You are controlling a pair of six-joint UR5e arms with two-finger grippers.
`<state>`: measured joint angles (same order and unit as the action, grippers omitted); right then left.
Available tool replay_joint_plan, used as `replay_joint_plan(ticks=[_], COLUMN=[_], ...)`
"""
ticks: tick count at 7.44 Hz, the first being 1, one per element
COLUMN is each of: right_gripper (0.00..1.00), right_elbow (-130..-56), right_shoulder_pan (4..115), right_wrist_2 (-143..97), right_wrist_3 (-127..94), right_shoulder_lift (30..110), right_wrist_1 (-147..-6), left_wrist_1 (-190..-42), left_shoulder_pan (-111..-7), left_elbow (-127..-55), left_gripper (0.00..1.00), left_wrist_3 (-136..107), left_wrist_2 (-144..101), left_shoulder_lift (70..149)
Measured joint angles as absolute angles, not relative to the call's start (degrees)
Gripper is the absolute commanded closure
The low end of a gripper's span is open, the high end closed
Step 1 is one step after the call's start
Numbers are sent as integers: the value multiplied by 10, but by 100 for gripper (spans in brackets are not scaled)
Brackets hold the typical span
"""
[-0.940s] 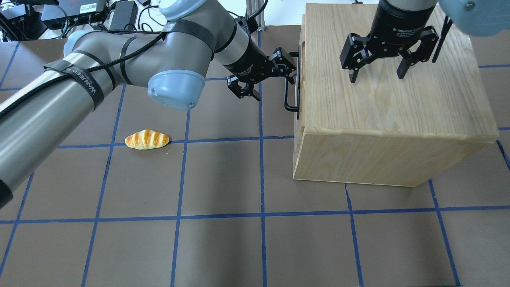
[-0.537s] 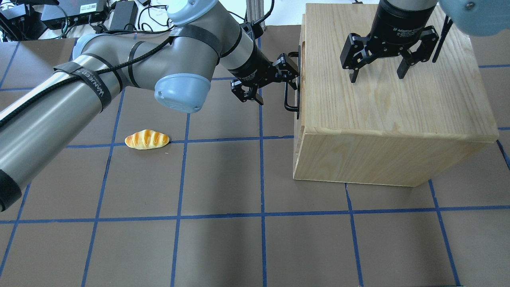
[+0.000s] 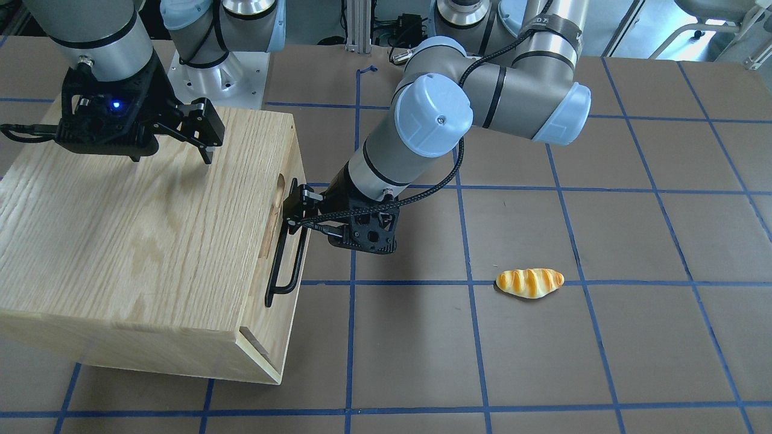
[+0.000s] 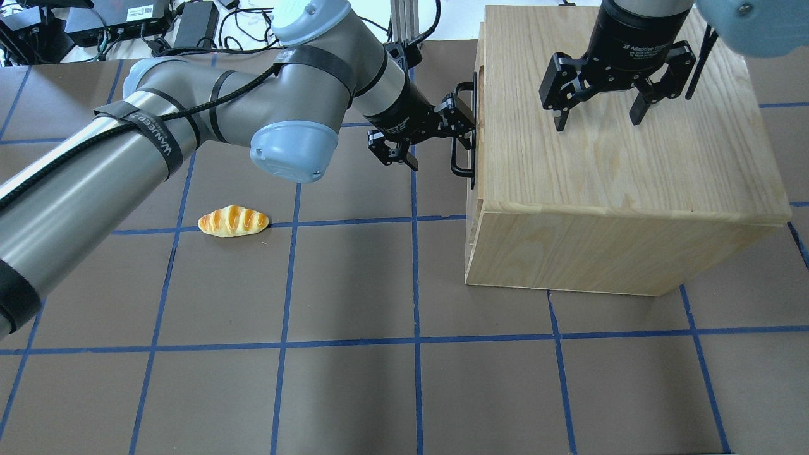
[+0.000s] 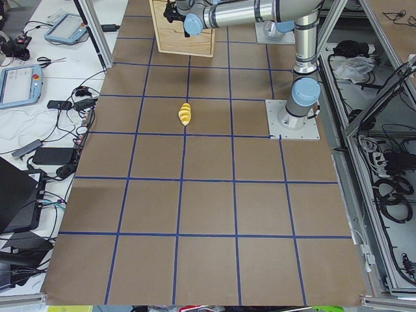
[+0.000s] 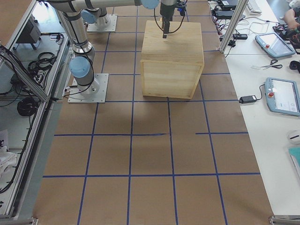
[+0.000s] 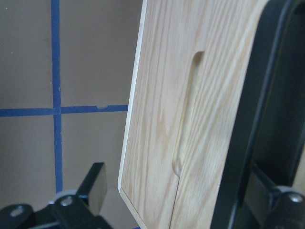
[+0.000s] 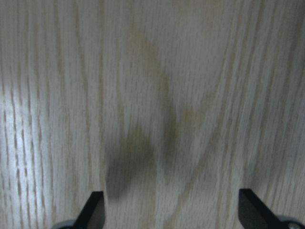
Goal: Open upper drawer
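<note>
The upper drawer's light-wood front with its oblong slot faces my left arm and sits about flush in the oak cabinet. Its black bar handle also shows in the front view and the left wrist view. My left gripper is open at the handle. In the left wrist view the bar lies between the fingers, close to the right one. My right gripper is open and empty just above the cabinet top.
A toy bread roll lies on the brown gridded table, well left of the cabinet; it also shows in the front view. Cables and power boxes lie beyond the table's far edge.
My left arm has barely moved, its open gripper still at the handle. The right gripper and the drawer have not moved.
</note>
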<state>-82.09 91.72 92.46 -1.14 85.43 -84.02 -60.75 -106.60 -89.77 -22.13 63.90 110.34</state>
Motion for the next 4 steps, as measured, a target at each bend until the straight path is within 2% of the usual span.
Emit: replay_joint_plan(ticks=[4], right_gripper=[0], right_elbow=[-821], right_shoulder_pan=[918], right_wrist_2=[925], right_wrist_3=[-11], right_shoulder_lift=[854], right_wrist_1=[-840], left_wrist_1=[-610], left_shoulder_pan=[-1059], left_elbow=[-898], left_gripper=[0], left_wrist_3=[-175], left_wrist_2=[662], left_shoulder_lift=[1099])
